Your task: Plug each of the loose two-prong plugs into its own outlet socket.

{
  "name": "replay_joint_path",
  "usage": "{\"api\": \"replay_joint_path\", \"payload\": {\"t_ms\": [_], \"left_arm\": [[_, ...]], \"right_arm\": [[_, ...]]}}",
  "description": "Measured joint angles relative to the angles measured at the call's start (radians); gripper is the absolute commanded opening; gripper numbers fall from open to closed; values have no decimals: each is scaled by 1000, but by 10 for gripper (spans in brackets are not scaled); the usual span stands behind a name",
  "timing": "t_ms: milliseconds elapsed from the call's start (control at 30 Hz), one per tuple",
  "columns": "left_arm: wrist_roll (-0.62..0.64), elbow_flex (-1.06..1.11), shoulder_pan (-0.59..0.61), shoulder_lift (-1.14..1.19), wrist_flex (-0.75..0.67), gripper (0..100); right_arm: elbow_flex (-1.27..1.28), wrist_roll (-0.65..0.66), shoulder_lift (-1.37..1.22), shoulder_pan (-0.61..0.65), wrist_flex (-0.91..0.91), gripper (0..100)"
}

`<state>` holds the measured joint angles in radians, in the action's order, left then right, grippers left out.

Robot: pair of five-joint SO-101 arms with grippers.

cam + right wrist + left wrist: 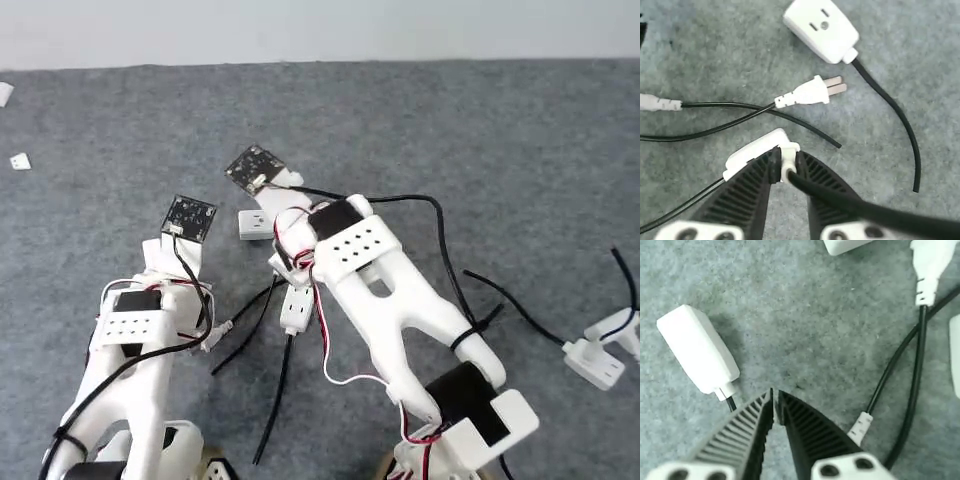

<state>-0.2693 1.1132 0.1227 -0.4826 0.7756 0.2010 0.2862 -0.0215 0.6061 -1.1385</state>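
Grey, felt-like tabletop (480, 150) under both arms, with white pieces and black cords spread over it.

Right gripper (786, 162) low over the surface, fingers (747, 195) narrow and clamped on the cord end of a held plug (752, 154). Thick black cord (840, 197) coming out between the fingers, back toward the wrist. Held plug lifted off the tabletop, its body directed away from the gripper. Just beyond it a white plug (807, 91), lying on its side, two metal prongs bare and directed toward a free socket (822, 27). Prongs near that socket but apart from it, not inserted. Face of the free socket turned up, slots visible, and from its neck another cord curving away and ending loose on the tabletop.

Left gripper (775, 401) close above the tabletop, fingers (740, 435) pressed almost together with nothing between them. Just beside the tips a white block (697, 347), a dark cord at its near end, apart from the fingers. Farther off a white cord end (929, 265), its cord running back past the gripper.

From above, a far socket (595, 365) at the right side of the tabletop, well apart from both arms.
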Motion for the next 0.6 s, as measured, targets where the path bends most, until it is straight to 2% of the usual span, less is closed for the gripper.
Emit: {"api": "replay_joint_path", "payload": {"t_ms": [300, 433, 600], "left_arm": [[-5, 0, 0, 0, 0, 13], [-6, 0, 0, 0, 0, 13], [-6, 0, 0, 0, 0, 13]], "right_arm": [[25, -3, 0, 31, -2, 8], [25, -68, 38, 3, -127, 8], [46, -103, 212, -11, -324, 8]]}}
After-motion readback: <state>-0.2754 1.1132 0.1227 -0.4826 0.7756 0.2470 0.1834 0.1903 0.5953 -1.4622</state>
